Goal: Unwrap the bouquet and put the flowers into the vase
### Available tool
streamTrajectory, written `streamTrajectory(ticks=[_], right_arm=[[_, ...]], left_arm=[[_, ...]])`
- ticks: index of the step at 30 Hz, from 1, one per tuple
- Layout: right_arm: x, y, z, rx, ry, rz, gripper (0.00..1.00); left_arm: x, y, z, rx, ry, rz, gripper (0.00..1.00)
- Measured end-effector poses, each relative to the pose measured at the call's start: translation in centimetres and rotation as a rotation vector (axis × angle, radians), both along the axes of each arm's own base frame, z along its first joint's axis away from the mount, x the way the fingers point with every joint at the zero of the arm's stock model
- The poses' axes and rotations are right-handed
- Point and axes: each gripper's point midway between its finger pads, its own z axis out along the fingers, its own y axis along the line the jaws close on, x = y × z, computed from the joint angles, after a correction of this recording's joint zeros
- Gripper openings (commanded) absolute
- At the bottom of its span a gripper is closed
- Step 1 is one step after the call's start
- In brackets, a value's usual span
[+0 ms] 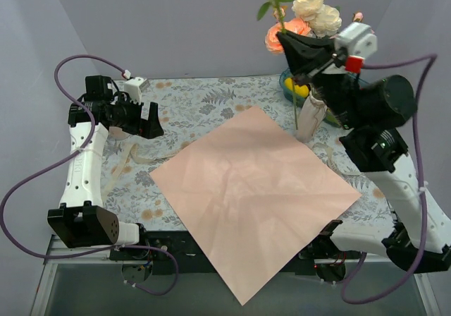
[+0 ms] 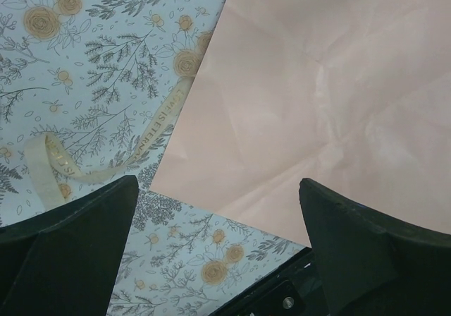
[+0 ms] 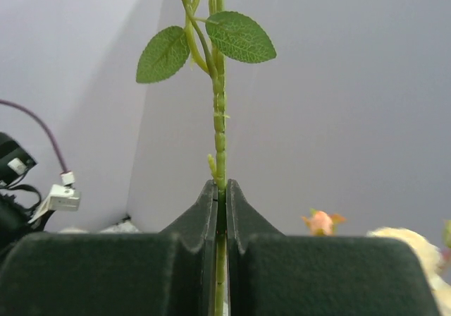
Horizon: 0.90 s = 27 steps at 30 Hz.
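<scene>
The bouquet's pink paper (image 1: 254,189) lies unfolded and flat in the middle of the table, and its cream ribbon (image 1: 130,157) lies loose to the left. My right gripper (image 1: 285,41) is shut on one flower's thin green stem (image 3: 220,125), holding it upright with leaves (image 3: 239,37) above. It hangs over the whitish vase (image 1: 312,117) at the back right. Cream roses (image 1: 313,9) and a peach rose (image 1: 283,34) stand above the vase, their stems hidden behind my arm. My left gripper (image 1: 149,122) is open and holds nothing, above the paper's left corner (image 2: 317,97) and the ribbon (image 2: 162,118).
A teal bowl (image 1: 285,83) holding yellow fruit (image 1: 299,89) stands just behind the vase, reaching out on both sides of it. A floral-patterned cloth (image 1: 204,101) covers the table. The paper's near corner hangs over the front edge.
</scene>
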Motion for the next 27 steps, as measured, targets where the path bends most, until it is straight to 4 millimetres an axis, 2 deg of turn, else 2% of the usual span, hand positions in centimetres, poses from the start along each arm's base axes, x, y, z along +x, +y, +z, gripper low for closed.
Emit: streamTrajectory(ticks=[2, 3, 6, 9, 13, 16, 18, 23, 27], right_arm=[[-1.0, -3.3, 1.2, 0.060, -0.054, -0.091, 0.01], [-1.2, -4.7, 1.1, 0.082, -0.069, -0.140, 0.01], [-1.4, -8.6, 0.6, 0.139, -0.110, -0.297, 0.01], [-0.6, -11.0, -0.5, 0.175, -0.142, -0.436, 0.01], [1.7, -13.7, -2.0, 0.196, -0.168, -0.616, 0.01], [4.1, -15.3, -2.8, 0.193, -0.166, -0.719, 0.01], [6.0, -17.1, -3.3, 0.205, -0.158, -0.792, 0.01], [8.8, -20.6, -4.4, 0.249, -0.137, -0.878, 0.01], [9.8, -22.5, -4.9, 0.296, -0.139, -0.885, 0.01]], left_arm=[[0.2, 0.0, -0.2, -0.002, 0.006, 0.002, 0.98], [0.3, 0.0, -0.3, -0.003, 0.009, 0.003, 0.98], [0.6, 0.0, -0.6, -0.007, 0.020, 0.006, 0.98], [0.9, 0.0, -0.7, -0.010, 0.023, 0.008, 0.98], [1.1, 0.0, -0.8, -0.012, 0.027, 0.009, 0.98], [1.4, 0.0, -0.7, -0.012, 0.025, 0.010, 0.98], [1.7, 0.1, -0.6, -0.012, 0.022, 0.010, 0.98], [2.3, 0.1, -0.6, -0.011, 0.018, 0.010, 0.98], [2.4, 0.1, -0.6, -0.010, 0.012, 0.010, 0.98]])
